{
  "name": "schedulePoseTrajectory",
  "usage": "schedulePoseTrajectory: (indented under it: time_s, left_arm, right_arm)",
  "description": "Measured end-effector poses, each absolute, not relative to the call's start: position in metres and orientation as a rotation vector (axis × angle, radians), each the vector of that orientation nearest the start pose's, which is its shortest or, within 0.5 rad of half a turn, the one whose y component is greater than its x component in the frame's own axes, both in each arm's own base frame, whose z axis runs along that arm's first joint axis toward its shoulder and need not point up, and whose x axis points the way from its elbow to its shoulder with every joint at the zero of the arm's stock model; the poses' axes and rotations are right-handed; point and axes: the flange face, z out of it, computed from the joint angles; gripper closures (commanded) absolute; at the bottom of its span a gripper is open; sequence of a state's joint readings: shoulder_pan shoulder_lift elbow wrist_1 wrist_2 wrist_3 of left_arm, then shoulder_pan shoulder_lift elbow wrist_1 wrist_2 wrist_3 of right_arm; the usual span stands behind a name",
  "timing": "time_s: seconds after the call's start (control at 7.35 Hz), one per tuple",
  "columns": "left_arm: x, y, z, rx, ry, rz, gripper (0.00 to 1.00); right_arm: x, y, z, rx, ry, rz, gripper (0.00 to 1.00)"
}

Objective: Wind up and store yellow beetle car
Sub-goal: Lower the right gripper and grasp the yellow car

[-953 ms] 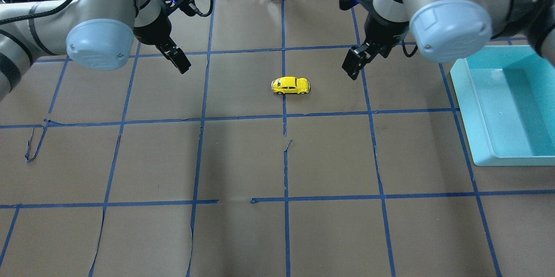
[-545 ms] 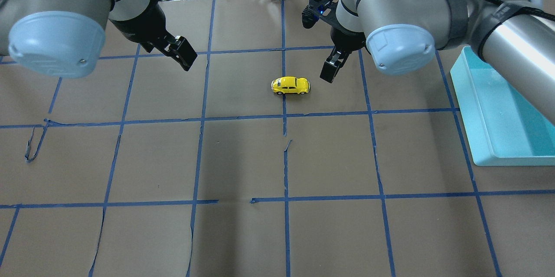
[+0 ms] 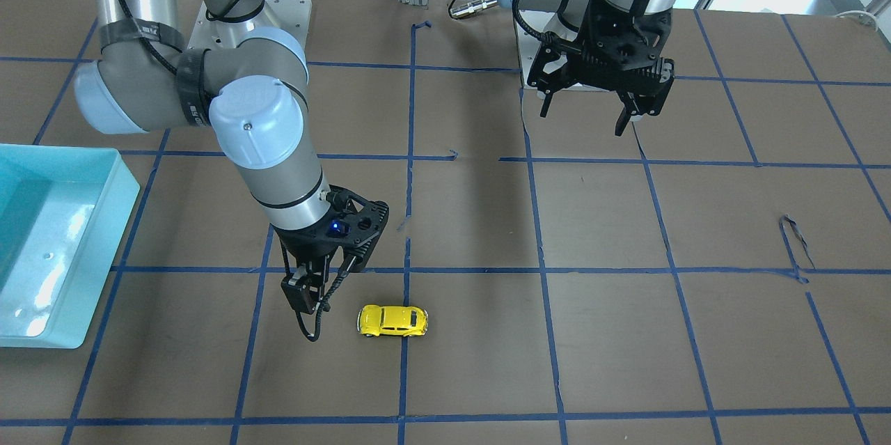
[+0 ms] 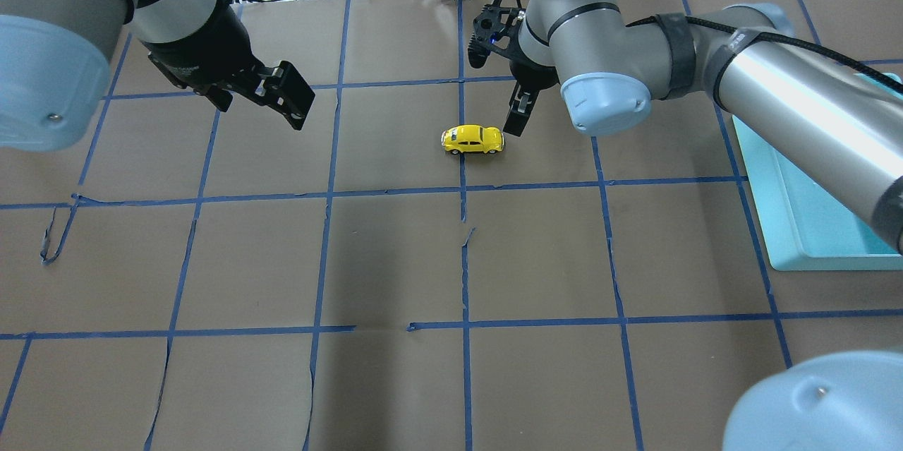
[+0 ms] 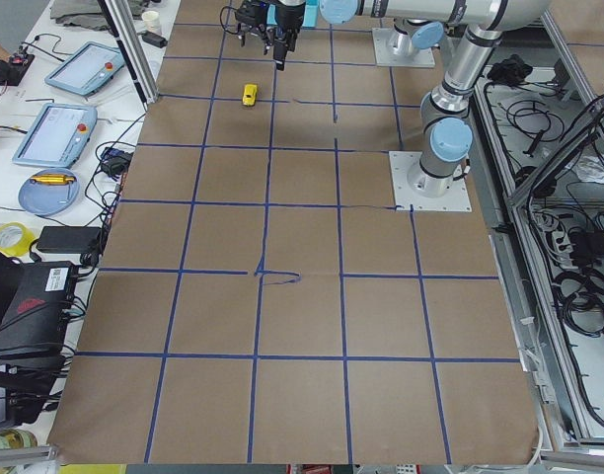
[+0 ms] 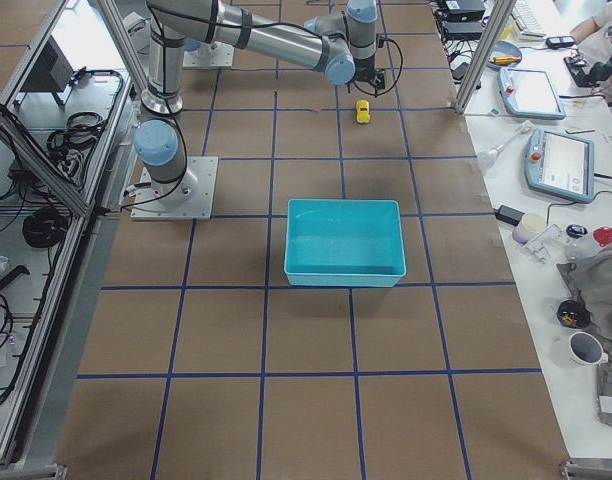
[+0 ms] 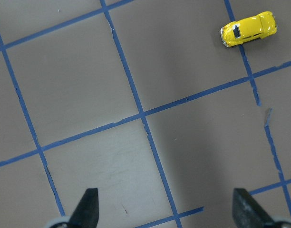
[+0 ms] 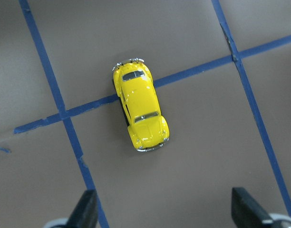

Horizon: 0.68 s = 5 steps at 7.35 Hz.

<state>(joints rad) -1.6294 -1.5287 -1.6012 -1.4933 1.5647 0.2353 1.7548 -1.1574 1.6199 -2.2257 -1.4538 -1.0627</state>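
The yellow beetle car (image 4: 473,139) stands on its wheels on the brown table, on a blue tape line near the middle; it also shows in the front view (image 3: 392,320). My right gripper (image 4: 517,116) is open and empty, hovering just to the car's right in the overhead view. In the right wrist view the car (image 8: 140,109) lies ahead of the open right gripper (image 8: 164,209). My left gripper (image 4: 289,98) is open and empty, well to the car's left and raised. In the left wrist view the car (image 7: 249,28) is far off at the top right.
A light-blue bin (image 4: 811,262) stands on the table's right side, and shows at the left in the front view (image 3: 42,340). The table is brown paper with a blue tape grid, torn and lifted in places. Operators' gear lies beyond the far edge.
The right arm has swung left and its gripper has come from well right of the car to right beside it. The left arm has risen clearly and turned. The car has not moved.
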Motion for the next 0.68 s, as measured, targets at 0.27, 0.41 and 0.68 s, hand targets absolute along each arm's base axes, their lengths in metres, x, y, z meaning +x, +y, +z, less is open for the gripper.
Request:
schedulePoseTrajectory:
  time_s: [0.27,0.41,0.68]
  left_arm:
    - [-0.162,-0.472,0.506,0.405,3.118,-0.141,0.00]
    - [-0.161,-0.473,0.510,0.347,3.127,-0.141,0.00]
    - [-0.160,-0.479,0.519,0.209,3.146,-0.128,0.00]
  right_arm:
    - [0.275,-0.609,0.262,-1.900,2.425,-0.357,0.00]
    - [0.288,-0.611,0.244,-1.933,2.395,-0.361,0.00]
    - [0.303,-0.611,0.216,-1.978,2.350,-0.345,0.00]
